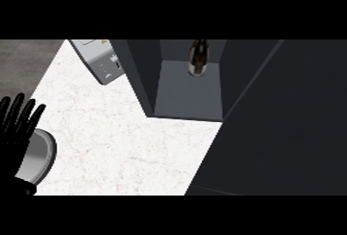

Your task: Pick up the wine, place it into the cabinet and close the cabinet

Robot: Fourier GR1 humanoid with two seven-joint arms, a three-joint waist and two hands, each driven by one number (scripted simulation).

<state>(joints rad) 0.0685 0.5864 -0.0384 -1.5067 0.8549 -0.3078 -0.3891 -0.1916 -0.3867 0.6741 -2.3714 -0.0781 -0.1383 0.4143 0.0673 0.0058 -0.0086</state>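
While the wine [197,58] stands upright deep inside the cabinet [188,92], on its grey floor near the back wall, nothing is touching it. It is a dark bottle with a narrow neck at the top and a rounded base, seen from steeply above. The cabinet is a dark box resting on the surface [129,137], open toward the viewer, with its left wall slanting down to a corner on the white marbled top. A large dark panel [284,124], which looks like the cabinet's door swung wide, fills the view's right side from top to bottom and hides the surface beneath it. To the left of the cabinet, at the upper edge, lies a slanted grey appliance [102,59] with small markings on its face; what it is cannot be told. At the view's left edge the left hand [17,126] shows with its black fingers straight, spread apart and pointing up, holding nothing, well apart from the cabinet and the wine. Just beside and partly behind it sits a grey plate [39,158], its rim cut by the hand. The right hand does not show.
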